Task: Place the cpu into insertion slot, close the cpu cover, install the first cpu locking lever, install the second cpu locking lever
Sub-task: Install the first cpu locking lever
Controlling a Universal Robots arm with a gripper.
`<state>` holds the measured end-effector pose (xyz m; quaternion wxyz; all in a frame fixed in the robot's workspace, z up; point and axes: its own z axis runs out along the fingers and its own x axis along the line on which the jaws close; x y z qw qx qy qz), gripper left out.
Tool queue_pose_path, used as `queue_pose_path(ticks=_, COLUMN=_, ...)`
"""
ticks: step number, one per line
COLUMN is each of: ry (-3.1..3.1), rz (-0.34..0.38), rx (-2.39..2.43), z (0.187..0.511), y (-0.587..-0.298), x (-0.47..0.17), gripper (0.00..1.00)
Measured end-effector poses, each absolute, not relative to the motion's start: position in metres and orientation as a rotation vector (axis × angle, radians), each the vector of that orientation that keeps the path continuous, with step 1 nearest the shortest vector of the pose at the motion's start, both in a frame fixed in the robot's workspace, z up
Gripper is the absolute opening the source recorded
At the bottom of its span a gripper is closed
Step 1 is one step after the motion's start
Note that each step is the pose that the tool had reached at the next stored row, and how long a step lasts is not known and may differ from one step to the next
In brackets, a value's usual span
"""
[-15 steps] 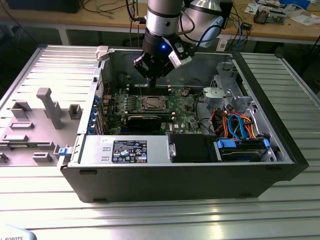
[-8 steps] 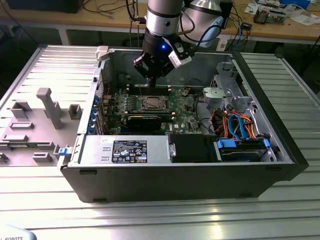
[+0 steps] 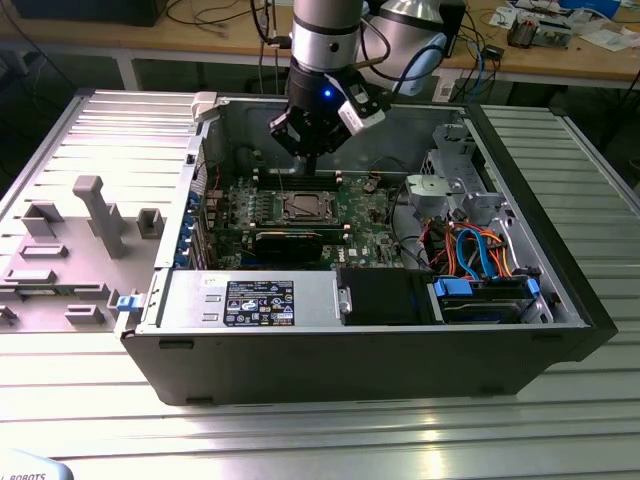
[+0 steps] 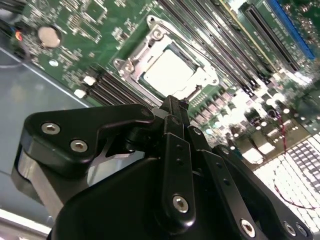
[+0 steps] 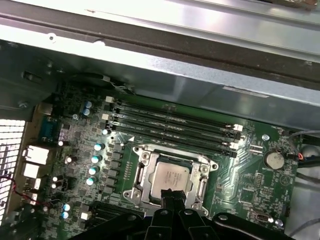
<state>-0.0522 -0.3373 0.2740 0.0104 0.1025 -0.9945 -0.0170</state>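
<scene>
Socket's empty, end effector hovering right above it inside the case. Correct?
Not quite. The socket isn't empty: the chip already sits in it, as the first wrist view shows. The rest holds: the end effector hovers right above it inside the case.

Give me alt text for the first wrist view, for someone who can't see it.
A silver chip sits in the metal-framed socket of a green motherboard, with the black gripper closed at the socket's edge. Memory slots run beside the socket, with the grey case wall behind them.
</scene>
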Motion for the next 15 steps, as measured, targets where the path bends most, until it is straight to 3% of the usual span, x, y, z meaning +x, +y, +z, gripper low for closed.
queue_pose_path(ticks=15, ry=-3.131, rz=-0.054, rx=0.053, z=0.2717, y=-0.3370, x=-0.0546, gripper=0.11)
